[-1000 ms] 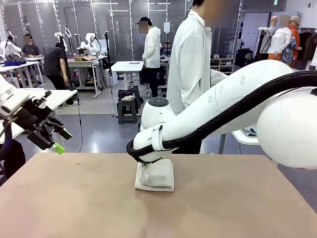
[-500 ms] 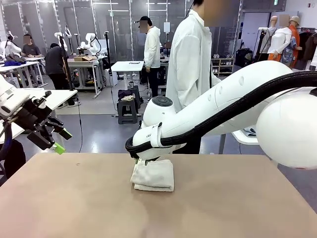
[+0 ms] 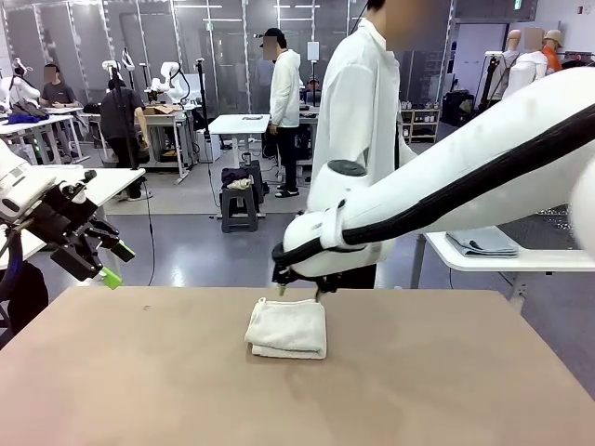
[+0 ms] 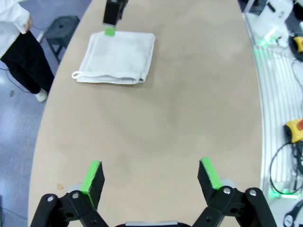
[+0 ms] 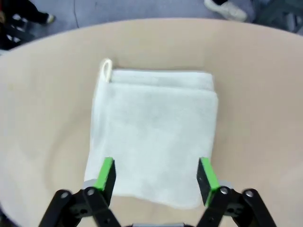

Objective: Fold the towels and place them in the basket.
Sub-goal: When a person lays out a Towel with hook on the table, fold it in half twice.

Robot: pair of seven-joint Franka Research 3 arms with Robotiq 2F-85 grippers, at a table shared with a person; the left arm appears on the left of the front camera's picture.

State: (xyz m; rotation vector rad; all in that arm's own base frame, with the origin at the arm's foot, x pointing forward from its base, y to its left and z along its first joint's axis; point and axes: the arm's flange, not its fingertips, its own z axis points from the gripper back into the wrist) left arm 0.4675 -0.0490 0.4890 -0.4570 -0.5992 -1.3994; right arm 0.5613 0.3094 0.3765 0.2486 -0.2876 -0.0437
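Tabletop (image 3: pixel 139 372) towel (image 3: pixel 288 327) lies under hovering, spread right gripper (image 3: pixel 299 292).

Off-white folded terry towel (image 3: pixel 287 327): one, on the single tan table (image 3: pixel 446 390). Pale blue-grey folded towel (image 3: pixel 483 243): one, on the single white side table (image 3: pixel 548 262). Black two-finger grippers with green pads: two, the left gripper (image 4: pixel 151 175) and the right gripper (image 5: pixel 155 176). Person in a white coat (image 3: pixel 358 130) at the table: one.

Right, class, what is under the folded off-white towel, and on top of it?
The towel lies on the tan table; nothing rests on it, the open right gripper hangs above. The patch beneath is covered.
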